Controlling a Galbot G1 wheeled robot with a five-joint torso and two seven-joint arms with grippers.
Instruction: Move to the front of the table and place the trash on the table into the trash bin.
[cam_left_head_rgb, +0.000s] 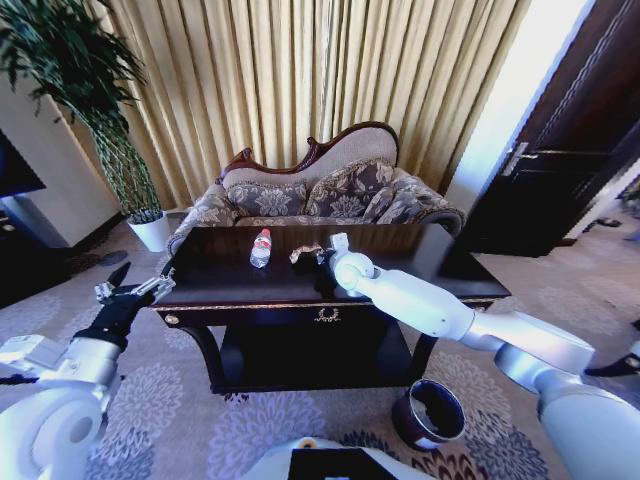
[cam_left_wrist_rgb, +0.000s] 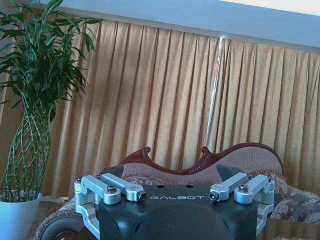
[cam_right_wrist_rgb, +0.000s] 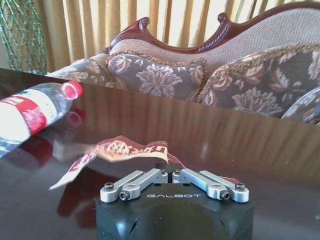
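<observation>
- Right gripper (cam_right_wrist_rgb: 171, 172) at frame center over table (cam_left_head_rgb: 220, 285): jaws pinched on wrapper (cam_right_wrist_rgb: 117, 150), prob. to lift it.
- Bottle (cam_left_head_rgb: 261, 247) lies upper center; trash bin (cam_left_head_rgb: 428, 412) lower right on floor.
- Left gripper (cam_left_head_rgb: 135, 288) idle at left, jaws spread.

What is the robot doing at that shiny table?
It is picking up litter. Its right pincer is out over the table, shut on the wrapper. The bottle lies on its side close by. The left pincer waits open, off the table's left end. The trash bin sits on the carpet by the right legs.
</observation>
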